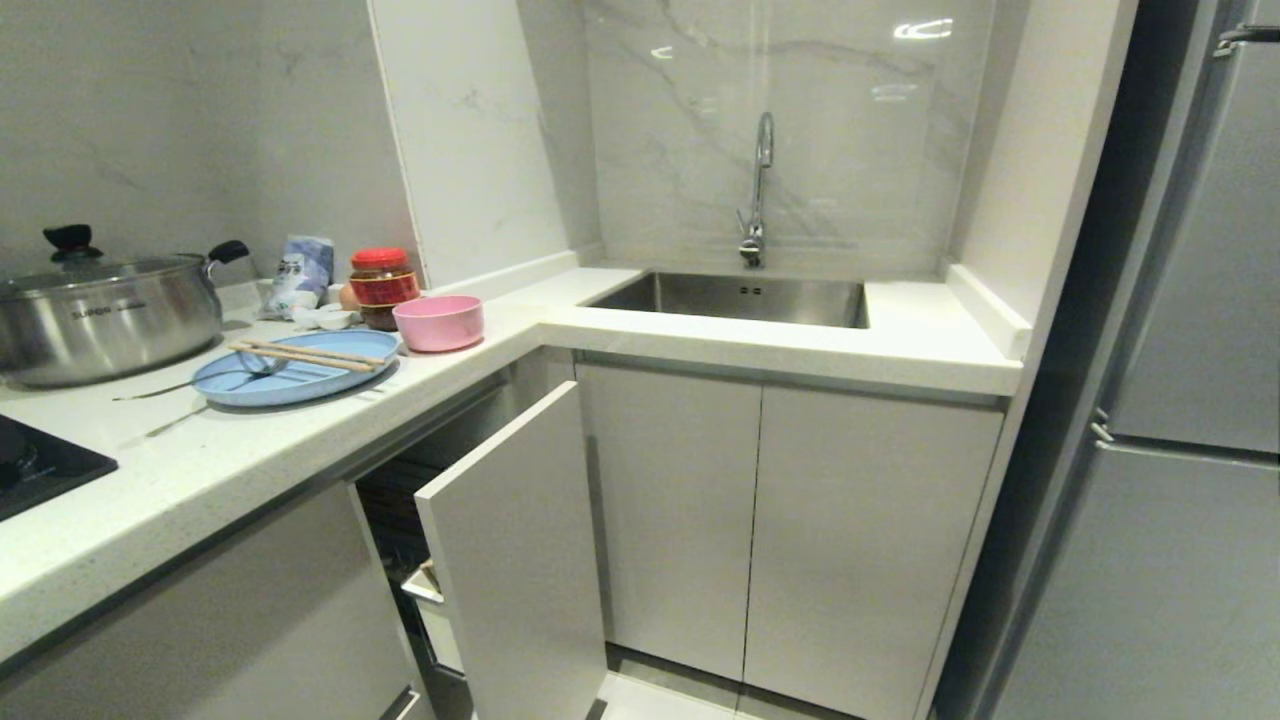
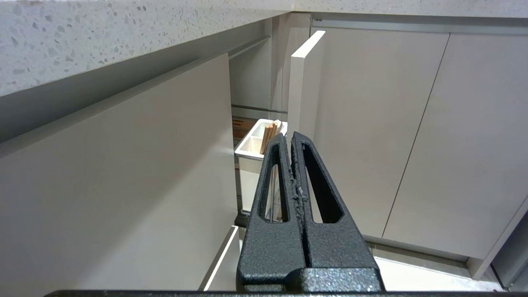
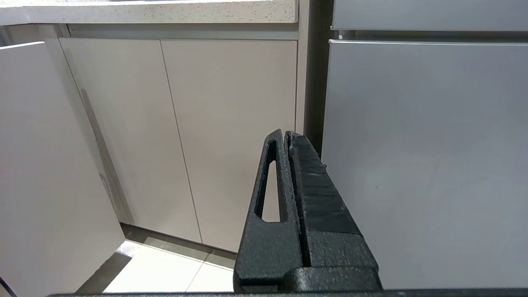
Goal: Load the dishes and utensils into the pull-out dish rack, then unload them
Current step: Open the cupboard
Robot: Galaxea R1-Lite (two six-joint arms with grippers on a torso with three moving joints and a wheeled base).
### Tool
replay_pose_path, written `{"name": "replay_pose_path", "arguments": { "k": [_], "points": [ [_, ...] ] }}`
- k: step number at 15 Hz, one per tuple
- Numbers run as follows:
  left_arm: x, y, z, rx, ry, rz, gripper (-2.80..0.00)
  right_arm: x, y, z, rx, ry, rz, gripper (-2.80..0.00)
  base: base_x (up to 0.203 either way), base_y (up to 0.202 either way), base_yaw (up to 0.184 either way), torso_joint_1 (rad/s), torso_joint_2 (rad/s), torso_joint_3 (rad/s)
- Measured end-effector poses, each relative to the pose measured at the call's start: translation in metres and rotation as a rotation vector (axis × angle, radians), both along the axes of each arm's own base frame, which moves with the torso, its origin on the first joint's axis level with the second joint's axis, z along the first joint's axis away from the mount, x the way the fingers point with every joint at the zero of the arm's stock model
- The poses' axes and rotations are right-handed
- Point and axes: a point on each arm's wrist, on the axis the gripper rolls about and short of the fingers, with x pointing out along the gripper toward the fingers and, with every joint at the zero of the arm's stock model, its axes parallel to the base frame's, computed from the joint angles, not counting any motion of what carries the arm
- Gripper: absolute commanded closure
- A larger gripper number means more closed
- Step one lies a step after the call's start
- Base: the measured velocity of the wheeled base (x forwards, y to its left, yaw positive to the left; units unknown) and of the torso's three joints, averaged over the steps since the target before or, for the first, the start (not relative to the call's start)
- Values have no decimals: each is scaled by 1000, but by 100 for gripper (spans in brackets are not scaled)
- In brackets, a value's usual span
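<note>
On the counter at the left lies the light-blue plate [image 1: 320,380], with wooden chopsticks [image 1: 305,354] across it and a silver fork [image 1: 160,390] resting on its rim. The pink bowl [image 1: 438,322] stands just behind the plate. Below the counter the pull-out dish rack's white front [image 1: 510,540] stands partly pulled out. Its white utensil bin [image 2: 249,165] holds some light-wood sticks [image 2: 270,136]. My left gripper [image 2: 288,138] is shut and empty, low, pointing at that bin. My right gripper [image 3: 284,134] is shut and empty before the cabinet doors. Neither arm shows in the head view.
A steel pot [image 1: 100,310] with a glass lid, a red-lidded jar [image 1: 382,285] and a packet stand behind the dishes. A black hob [image 1: 40,465] is at the far left. The sink [image 1: 740,298] with its faucet [image 1: 760,180] is ahead, a grey fridge [image 1: 1190,400] on the right.
</note>
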Motion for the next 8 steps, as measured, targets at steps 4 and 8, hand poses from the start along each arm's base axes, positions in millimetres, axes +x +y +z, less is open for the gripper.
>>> {"name": "replay_pose_path", "arguments": {
  "k": [4, 8],
  "points": [
    [0, 0, 0, 0, 0, -1, 0, 0, 0, 0, 0, 0, 0, 0, 0, 0, 0, 0, 0, 0],
    [0, 0, 0, 1, 0, 0, 0, 0, 0, 0, 0, 0, 0, 0, 0, 0, 0, 0, 0, 0]
  ]
}}
